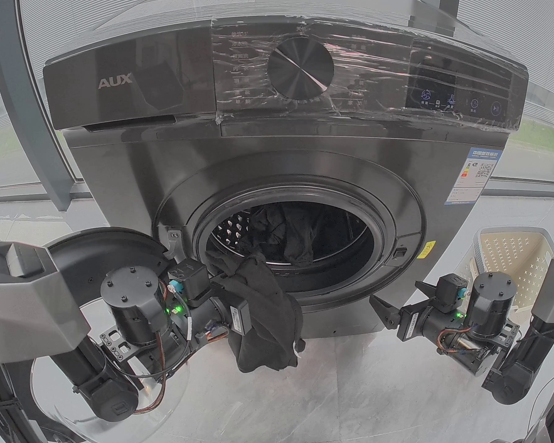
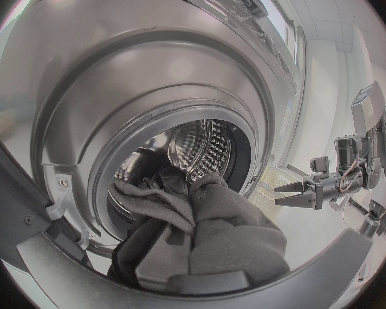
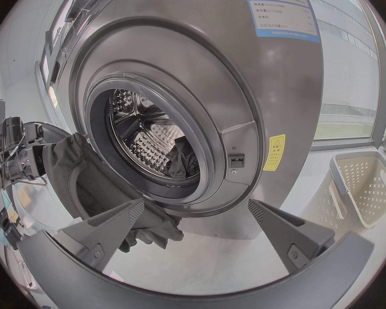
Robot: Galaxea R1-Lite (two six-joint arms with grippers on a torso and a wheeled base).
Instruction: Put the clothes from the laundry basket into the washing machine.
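The washing machine (image 1: pixel 277 155) stands with its round door (image 1: pixel 98 244) swung out to the left. A dark garment (image 1: pixel 268 324) hangs from my left gripper (image 1: pixel 255 306) at the lower left rim of the drum opening, one end lying over the rim. In the left wrist view the garment (image 2: pixel 227 232) covers the fingers. More dark clothes (image 1: pixel 289 229) lie inside the drum (image 3: pixel 150 142). My right gripper (image 1: pixel 385 312) is open and holds nothing, low at the right of the opening, fingertips (image 3: pixel 133 211) apart. The white laundry basket (image 1: pixel 517 259) stands on the floor to the right.
Pale tiled floor (image 1: pixel 363 389) lies free in front of the machine between the two arms. Windows run behind and beside the machine. The open door's glass sits under my left arm.
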